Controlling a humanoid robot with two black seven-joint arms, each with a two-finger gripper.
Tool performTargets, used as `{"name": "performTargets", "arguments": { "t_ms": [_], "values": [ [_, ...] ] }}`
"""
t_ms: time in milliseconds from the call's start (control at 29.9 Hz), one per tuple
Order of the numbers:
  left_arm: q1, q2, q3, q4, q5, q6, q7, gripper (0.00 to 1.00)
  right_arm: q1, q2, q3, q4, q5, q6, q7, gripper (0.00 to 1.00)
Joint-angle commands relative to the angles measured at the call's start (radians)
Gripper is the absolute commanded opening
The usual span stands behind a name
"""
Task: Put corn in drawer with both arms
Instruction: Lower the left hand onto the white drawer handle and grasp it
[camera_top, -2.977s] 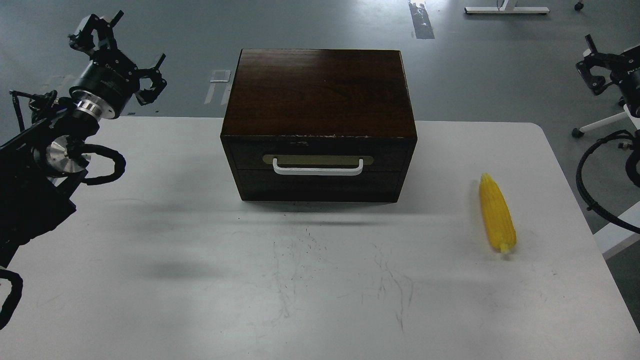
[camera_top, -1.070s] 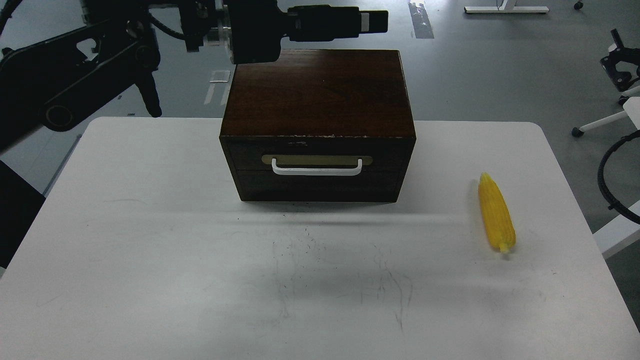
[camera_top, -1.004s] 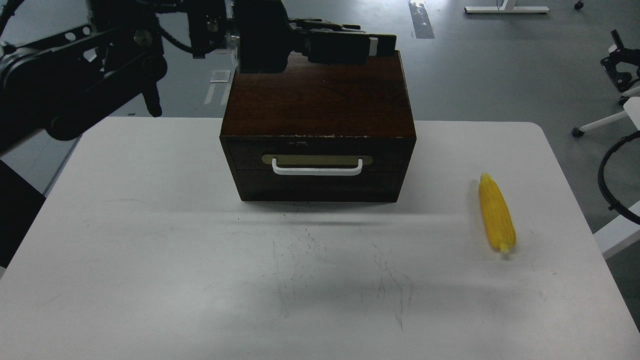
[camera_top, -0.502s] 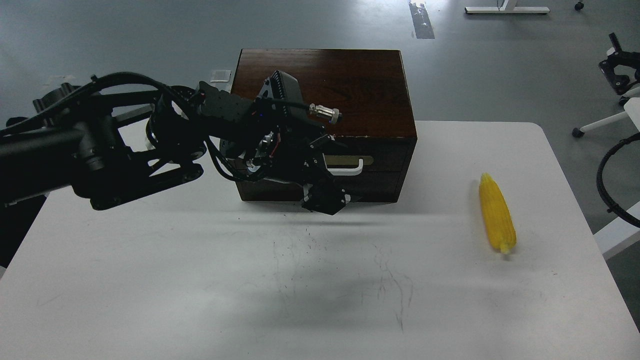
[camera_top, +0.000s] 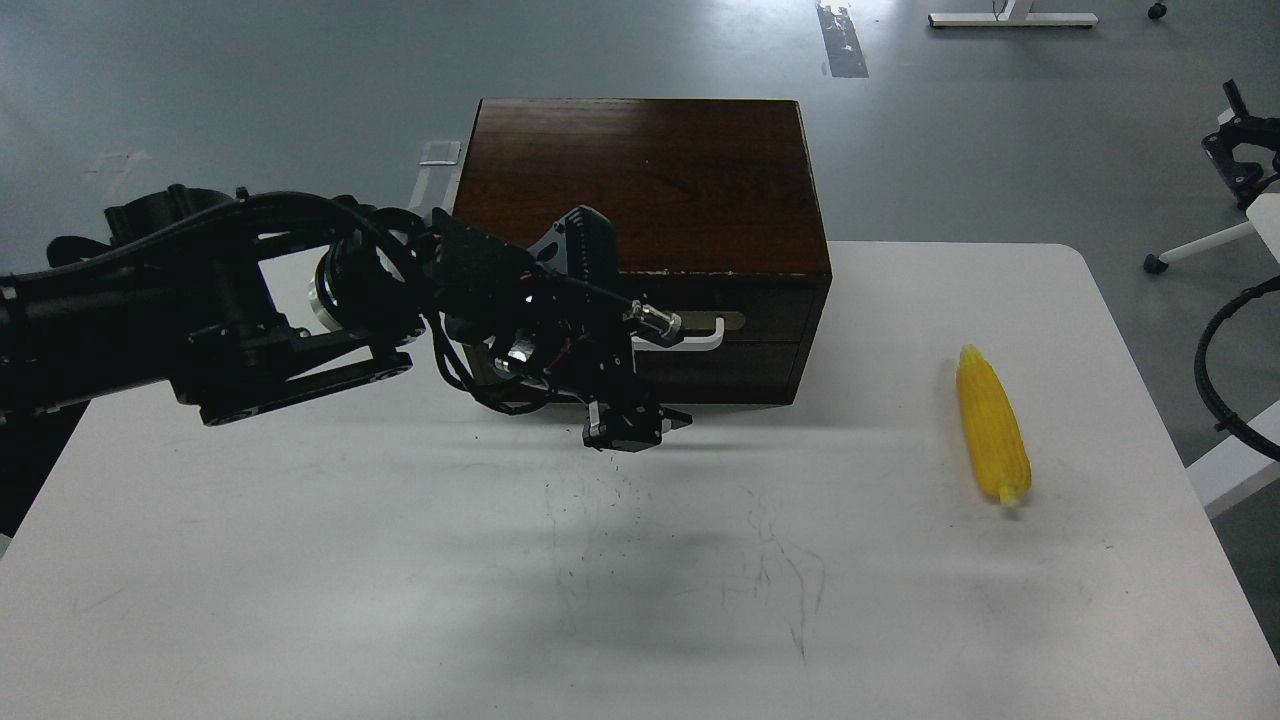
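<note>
The yellow corn (camera_top: 993, 425) lies on the white table (camera_top: 300, 560) at the right, stub end towards me. The dark wood cabinet (camera_top: 640, 180) stands at the table's back middle. Its drawer (camera_top: 740, 350) is shut, and only the right end of the white handle (camera_top: 703, 340) shows. My left arm reaches in from the left across the drawer front. My left gripper (camera_top: 632, 428) points down just in front of the drawer's lower edge, below the handle; its fingers look dark and I cannot tell them apart. My right gripper (camera_top: 1240, 150) shows small at the far right edge, away from the table.
A black cable loop (camera_top: 1215, 370) hangs off the table's right side. A chair base (camera_top: 1190, 250) and grey floor lie behind the table. Faint scratch marks (camera_top: 770, 570) mark the table's front middle.
</note>
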Motion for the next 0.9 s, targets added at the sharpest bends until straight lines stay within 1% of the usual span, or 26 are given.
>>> {"name": "performTargets", "arguments": {
  "t_ms": [0, 67, 100, 502, 702, 870],
  "values": [
    [0.004, -0.001, 0.004, 0.029, 0.016, -0.005, 0.004, 0.70, 0.000, -0.001, -0.001, -0.001, 0.000, 0.000, 0.000, 1.00],
    [0.001, 0.001, 0.004, 0.034, 0.015, -0.005, 0.004, 0.65, 0.002, -0.001, -0.001, -0.003, 0.000, 0.000, 0.000, 1.00],
    [-0.001, 0.001, 0.004, 0.034, 0.015, -0.005, 0.004, 0.65, 0.002, -0.001, -0.001, -0.001, 0.000, 0.000, 0.000, 1.00],
    [-0.007, 0.013, 0.007, 0.037, 0.016, -0.017, 0.004, 0.65, 0.002, -0.002, -0.003, -0.009, -0.001, 0.000, 0.000, 1.00],
    [-0.007, 0.019, 0.007, 0.063, 0.018, -0.019, 0.004, 0.65, 0.003, -0.002, -0.001, -0.009, -0.001, 0.000, 0.000, 1.00],
    [-0.005, 0.019, 0.038, 0.073, 0.016, -0.019, 0.004, 0.65, 0.002, -0.001, -0.001, -0.009, 0.000, 0.000, 0.000, 1.00]
  ]
}}
